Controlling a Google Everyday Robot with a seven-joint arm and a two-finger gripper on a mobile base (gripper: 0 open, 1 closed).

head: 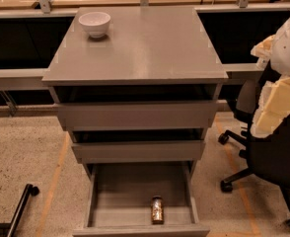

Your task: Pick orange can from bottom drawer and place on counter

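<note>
The orange can (pixel 157 209) lies on its side on the floor of the open bottom drawer (pixel 115 196), near its front wall and right of centre. The grey counter (pixel 140 46) tops the drawer unit above it. My gripper (pixel 277 105) is the cream-coloured part at the end of the white arm at the right edge. It hangs beside the unit at the height of the upper drawers, well above and to the right of the can, and touches nothing.
A white bowl (pixel 94 23) sits at the counter's back left corner. Two upper drawers (pixel 135 115) stand partly pulled out above the bottom one. A black office chair (pixel 273 157) stands to the right under my arm. A black wheeled leg (pixel 21 204) lies at lower left.
</note>
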